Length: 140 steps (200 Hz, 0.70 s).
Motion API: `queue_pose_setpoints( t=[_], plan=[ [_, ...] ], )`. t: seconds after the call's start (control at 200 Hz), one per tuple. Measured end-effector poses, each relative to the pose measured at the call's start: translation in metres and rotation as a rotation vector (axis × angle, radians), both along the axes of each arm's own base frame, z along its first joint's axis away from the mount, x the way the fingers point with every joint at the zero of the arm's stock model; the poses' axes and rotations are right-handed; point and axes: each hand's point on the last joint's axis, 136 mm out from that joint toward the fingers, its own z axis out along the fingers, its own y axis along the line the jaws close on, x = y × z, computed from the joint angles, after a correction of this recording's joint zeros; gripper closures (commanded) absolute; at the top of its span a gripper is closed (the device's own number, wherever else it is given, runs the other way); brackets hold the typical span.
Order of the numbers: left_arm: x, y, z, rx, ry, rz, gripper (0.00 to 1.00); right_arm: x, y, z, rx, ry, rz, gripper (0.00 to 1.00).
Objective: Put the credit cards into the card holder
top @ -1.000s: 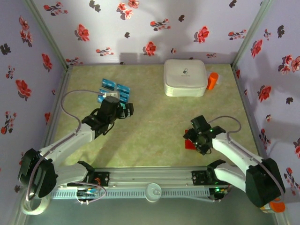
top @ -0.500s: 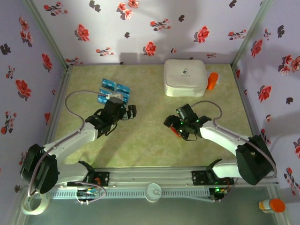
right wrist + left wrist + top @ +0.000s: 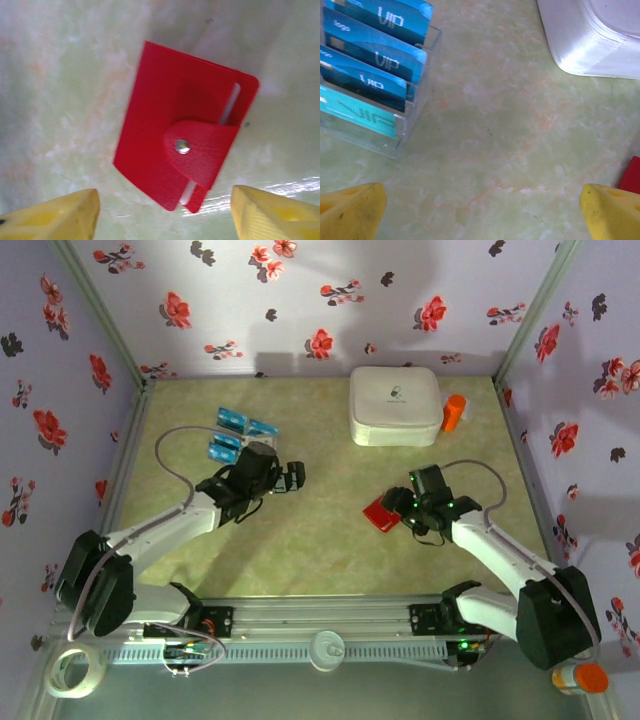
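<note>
Evidently staging: both my tools gape empty, right tool [image 3: 165, 215] over the snapped-shut card holder [image 3: 165, 150], left tool [image 3: 482, 210] next wanting the credit cards [image 3: 370, 60] at ten o'clock.

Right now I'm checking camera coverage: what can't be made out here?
Right wrist: card holder, pockets hidden behind its shut snap flap.
Left wrist: credit cards, cut off by the left edge.
Left wrist: white box, cut off by top and right edges.
Top view: orange thing, too small to identify.
</note>
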Motion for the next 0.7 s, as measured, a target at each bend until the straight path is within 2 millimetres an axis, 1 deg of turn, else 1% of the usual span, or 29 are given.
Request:
queue_pose_setpoints(
  t=[0.04,0.07,0.27,0.46,0.555,0.7],
  plan=[
    [0.000,-0.003,-0.001,0.001,0.005,-0.007,0.00,-0.002,-0.001,-0.004,0.003,0.013,0.006,0.42],
    [0.000,-0.006,-0.002,0.000,0.010,-0.014,0.00,-0.003,-0.001,-0.008,0.009,0.022,0.004,0.43],
    [0.003,-0.017,-0.004,0.007,0.034,-0.037,0.00,-0.006,-0.002,-0.025,0.042,0.059,-0.004,0.42],
    [0.004,-0.025,-0.007,0.013,0.052,-0.053,0.00,-0.004,-0.002,-0.032,0.060,0.057,-0.016,0.41],
    [0.002,-0.028,-0.010,0.019,0.066,-0.063,0.00,-0.001,-0.003,-0.033,0.072,0.052,-0.027,0.41],
    [0.000,-0.032,-0.009,0.019,0.071,-0.075,0.00,0.004,-0.002,-0.037,0.090,0.044,-0.035,0.42]
  ],
)
